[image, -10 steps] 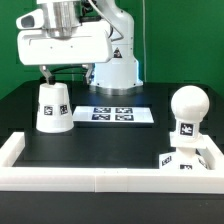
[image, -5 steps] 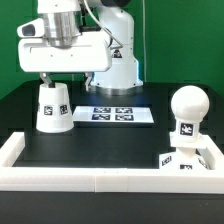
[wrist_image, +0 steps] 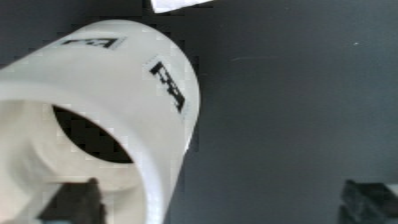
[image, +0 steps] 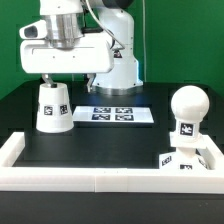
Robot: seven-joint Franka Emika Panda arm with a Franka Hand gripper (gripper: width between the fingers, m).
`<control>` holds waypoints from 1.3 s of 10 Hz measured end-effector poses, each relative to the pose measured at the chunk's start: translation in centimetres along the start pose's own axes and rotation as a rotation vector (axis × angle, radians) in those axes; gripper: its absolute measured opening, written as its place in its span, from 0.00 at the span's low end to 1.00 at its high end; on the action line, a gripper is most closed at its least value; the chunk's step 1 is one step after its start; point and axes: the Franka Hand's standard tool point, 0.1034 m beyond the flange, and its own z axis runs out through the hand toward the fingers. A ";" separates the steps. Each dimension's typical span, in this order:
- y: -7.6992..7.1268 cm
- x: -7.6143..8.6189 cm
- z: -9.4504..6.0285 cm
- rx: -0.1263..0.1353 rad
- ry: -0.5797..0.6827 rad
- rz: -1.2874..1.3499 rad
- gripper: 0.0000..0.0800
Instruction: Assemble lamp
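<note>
One hollow shade (image: 52, 106) under gripper (image: 62, 80)

Open bench (image: 120, 140) lies between the shade (image: 52, 106) at the exterior view's left and the bulb (image: 187, 112) on the base (image: 188, 160) at its right. The marker board (image: 118, 115) lies flat mid-far, no barrier. White rail (image: 90, 177) walls the near edge; the hand (image: 62, 78) hangs directly over the shade.
</note>
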 end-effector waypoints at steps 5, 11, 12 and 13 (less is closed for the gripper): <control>-0.4 0.1 0.1 0.000 -0.002 -0.009 0.14; -0.6 0.2 0.0 0.001 0.000 -0.004 0.06; -1.9 0.4 -0.7 0.016 -0.014 0.018 0.06; -3.7 1.0 -1.9 0.039 -0.023 0.017 0.06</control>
